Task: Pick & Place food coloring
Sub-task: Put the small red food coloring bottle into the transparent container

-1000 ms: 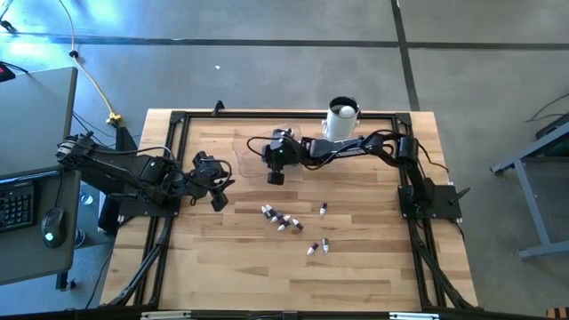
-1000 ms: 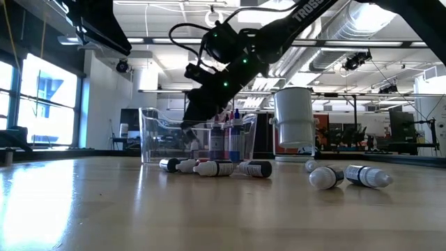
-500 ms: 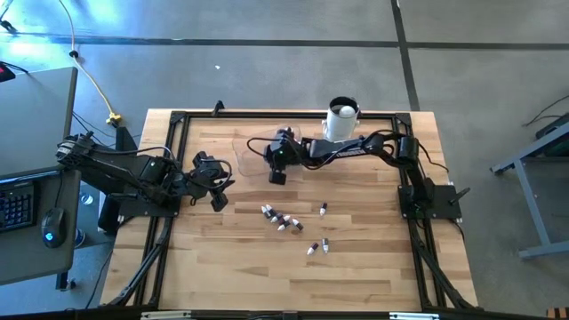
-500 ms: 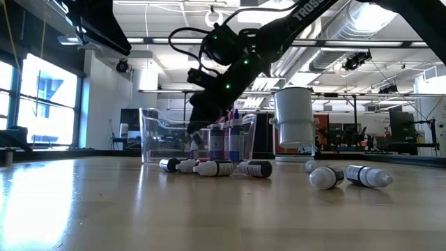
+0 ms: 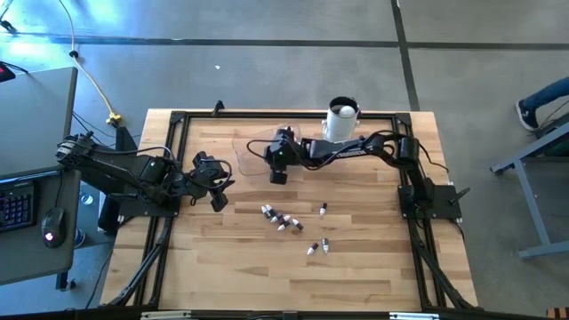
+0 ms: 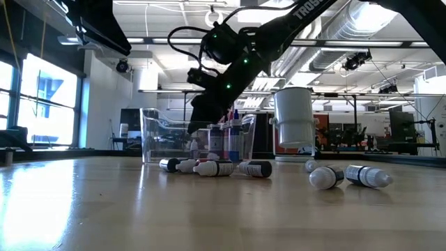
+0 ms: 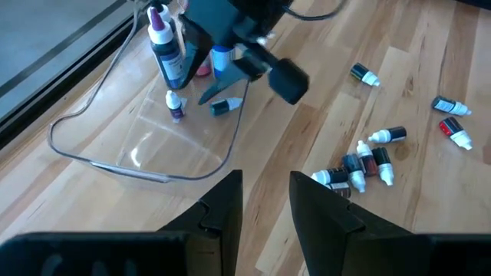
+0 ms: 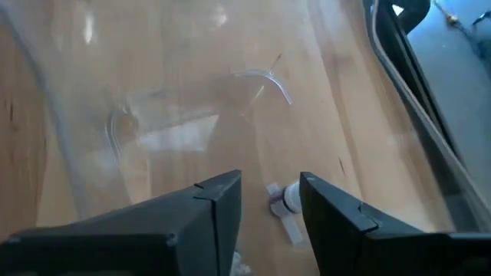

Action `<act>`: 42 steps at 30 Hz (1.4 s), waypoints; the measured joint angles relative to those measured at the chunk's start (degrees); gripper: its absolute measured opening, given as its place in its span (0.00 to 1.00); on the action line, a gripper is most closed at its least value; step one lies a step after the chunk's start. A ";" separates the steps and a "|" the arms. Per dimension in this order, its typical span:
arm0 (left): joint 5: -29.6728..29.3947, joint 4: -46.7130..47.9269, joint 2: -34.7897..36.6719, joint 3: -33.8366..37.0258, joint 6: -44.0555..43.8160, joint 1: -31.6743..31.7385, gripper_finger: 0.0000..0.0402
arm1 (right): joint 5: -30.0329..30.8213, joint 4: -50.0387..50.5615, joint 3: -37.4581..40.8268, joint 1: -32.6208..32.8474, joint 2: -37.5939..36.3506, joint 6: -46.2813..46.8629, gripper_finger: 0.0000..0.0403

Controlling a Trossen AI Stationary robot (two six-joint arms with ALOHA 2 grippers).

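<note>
At the counter's (image 5: pixel 231 267) left edge the left gripper (image 5: pixel 218 197) waits above the wood, its fingers (image 7: pixel 222 207) slightly apart with nothing between them. To its right a clear tub (image 5: pixel 252 153) sits near the far edge; in the left wrist view it holds an upright blue bottle (image 7: pixel 167 50), a small bottle (image 7: pixel 175 105) and a dark one lying flat (image 7: pixel 225 106). The right gripper (image 5: pixel 276 174) hangs at the tub's near rim, reaching in from the right; its fingers (image 8: pixel 211 207) stand apart and empty, and a small pale bottle (image 8: pixel 285 201) stands on the tub floor just beyond them. Right of the tub stands a white container (image 5: pixel 341 120). On the open wood in front, a cluster of food coloring bottles (image 5: pixel 279 218) lies on its side, with one more (image 5: pixel 323 210) just to the right and a pair (image 5: pixel 319 247) nearer the front. In the low view they lie in a row before the tub (image 6: pixel 216 167).
</note>
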State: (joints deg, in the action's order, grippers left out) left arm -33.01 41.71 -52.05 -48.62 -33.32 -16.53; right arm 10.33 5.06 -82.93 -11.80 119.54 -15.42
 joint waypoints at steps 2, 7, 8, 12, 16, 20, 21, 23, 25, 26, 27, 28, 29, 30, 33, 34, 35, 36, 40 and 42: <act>0.11 0.01 -0.01 0.00 0.00 0.01 0.26 | 1.68 1.54 0.15 1.20 -1.41 -2.28 0.34; 0.31 0.45 0.00 0.00 0.00 0.00 0.26 | -1.33 9.94 0.15 5.91 -8.95 -4.22 0.36; 0.42 0.36 -0.01 0.00 0.00 0.00 0.26 | -4.15 12.35 0.15 6.92 -10.17 -4.12 0.36; 0.70 0.40 0.00 0.00 0.00 0.00 0.26 | -17.18 21.40 0.19 11.14 -12.41 -3.46 0.35; 0.72 0.37 -0.02 0.00 0.00 0.00 0.26 | -20.21 24.07 1.91 15.03 -11.32 -0.33 0.35; 0.81 0.29 -0.02 0.00 0.00 0.00 0.26 | -17.35 24.36 6.44 17.40 -10.29 0.68 0.35; 1.05 0.25 0.00 0.00 0.00 0.00 0.26 | -16.24 24.65 7.38 17.82 -10.29 2.13 0.35; 1.33 0.10 -0.02 0.00 0.00 0.00 0.26 | -14.45 24.23 8.98 18.36 -10.31 6.93 0.35; 1.38 0.14 -0.01 0.00 0.00 0.00 0.26 | -13.77 23.66 9.93 18.34 -10.31 12.92 0.35; 1.38 0.07 -0.01 0.00 0.00 0.00 0.26 | -13.73 23.01 10.10 18.19 -10.31 16.36 0.35; 1.34 0.07 -0.02 0.00 0.00 0.00 0.26 | -13.88 21.59 10.38 18.16 -10.32 20.24 0.35; 1.19 0.04 -0.02 0.00 -0.01 0.00 0.26 | -14.36 20.10 10.78 18.12 -10.34 23.83 0.35; 1.09 -0.07 -0.02 0.00 0.00 0.00 0.26 | -15.02 19.27 11.25 18.11 -10.36 27.08 0.35; 1.09 -0.13 -0.02 0.00 -0.02 0.00 0.26 | -15.45 18.81 11.70 18.13 -10.36 29.48 0.35; 1.08 -0.38 -0.02 0.00 -0.02 0.00 0.26 | -14.59 17.53 12.88 18.82 -10.36 31.62 0.35; 1.06 -0.51 -0.02 0.00 -0.02 0.00 0.26 | -13.69 17.36 13.35 19.06 -10.37 32.22 0.35; 1.07 -0.69 -0.02 0.00 -0.02 0.00 0.26 | -13.69 17.33 13.96 19.16 -10.36 32.97 0.35; 1.12 -0.94 -0.02 0.00 -0.02 0.00 0.26 | -14.25 17.19 14.50 19.16 -10.36 33.42 0.35; 1.18 -1.30 -0.02 0.00 -0.02 0.00 0.26 | -18.26 11.54 15.95 19.05 -10.36 33.53 0.35; 1.18 -1.30 -0.02 0.00 -0.02 0.00 0.26 | -18.20 11.32 16.35 19.06 -10.35 33.58 0.35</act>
State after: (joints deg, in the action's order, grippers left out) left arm -31.83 40.40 -52.07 -48.62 -33.34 -16.53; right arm -7.88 16.38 -66.59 7.26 109.20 18.15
